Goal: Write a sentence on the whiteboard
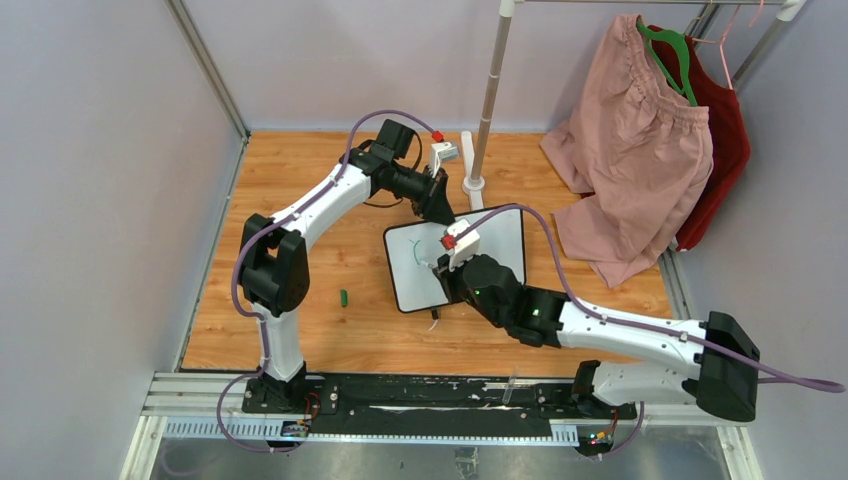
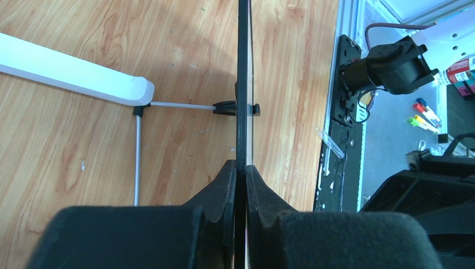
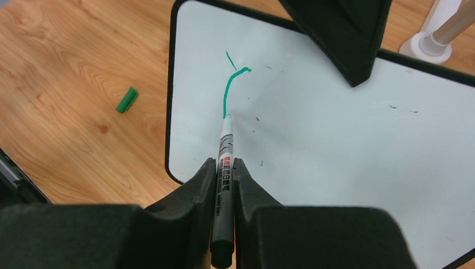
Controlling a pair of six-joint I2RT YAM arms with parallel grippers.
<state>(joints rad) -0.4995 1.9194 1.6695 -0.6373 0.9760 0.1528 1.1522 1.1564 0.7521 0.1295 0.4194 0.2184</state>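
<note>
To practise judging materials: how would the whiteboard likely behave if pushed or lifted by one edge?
The whiteboard looks thin yet stiff: edge-on in the left gripper it shows straight, so it probably won't flop. Its slim build suggests lightness. Unclamped, it would likely shift under the pressing marker.

Robot lab test cell. Plain pale grey partition panels [image 1: 90, 200] box in the orange wood-grain tabletop [image 1: 330, 345] on three sides, and a black mounting plate on aluminium rails [image 1: 420, 392] runs along its near edge. A white metal clothes rack [image 1: 490, 90] with a pink fabric garment [image 1: 630, 170] stands at its far right corner.
</note>
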